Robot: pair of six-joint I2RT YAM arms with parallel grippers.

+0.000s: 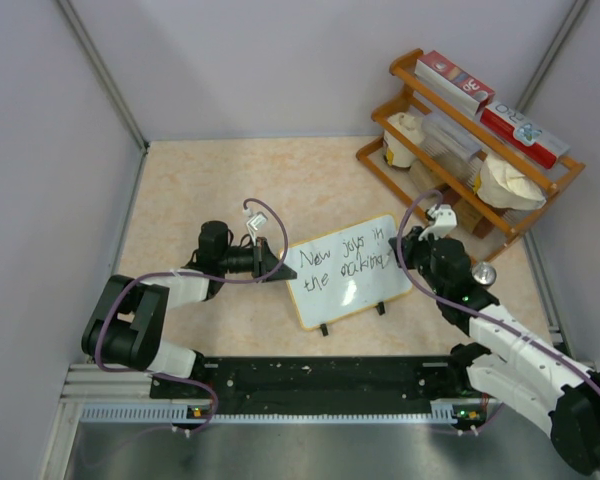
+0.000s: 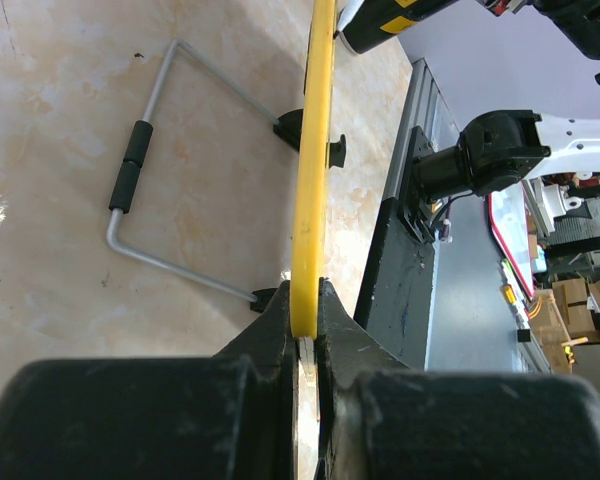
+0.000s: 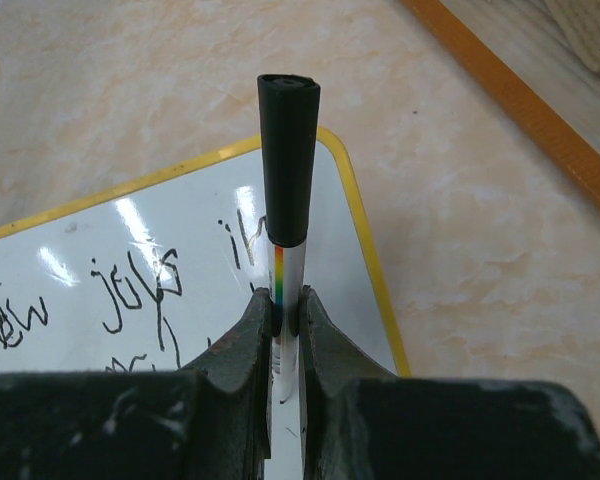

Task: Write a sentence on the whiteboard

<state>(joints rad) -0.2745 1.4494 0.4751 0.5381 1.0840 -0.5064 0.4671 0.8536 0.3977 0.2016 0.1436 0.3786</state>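
The whiteboard [image 1: 345, 270] stands tilted at the table's middle on two black feet, with "New joys in the making" handwritten on it in black. My left gripper [image 1: 278, 268] is shut on its left edge. In the left wrist view the yellowish frame [image 2: 315, 150] runs edge-on out of the shut gripper [image 2: 306, 320], with a bent wire stand [image 2: 160, 130] behind the board. My right gripper [image 1: 412, 248] is at the board's right end, shut on a marker [image 3: 288, 150] with a white rainbow-striped barrel and a black end pointing away. The gripper [image 3: 285, 310] hovers over the board [image 3: 130, 250] by the word "in".
A wooden rack [image 1: 480, 150] with boxes and cloth items stands at the back right, its orange rail [image 3: 510, 90] close to the board's right corner. A small silver round object [image 1: 483, 272] lies beside the right arm. A black rail [image 1: 320, 380] lines the near edge; grey walls enclose the table.
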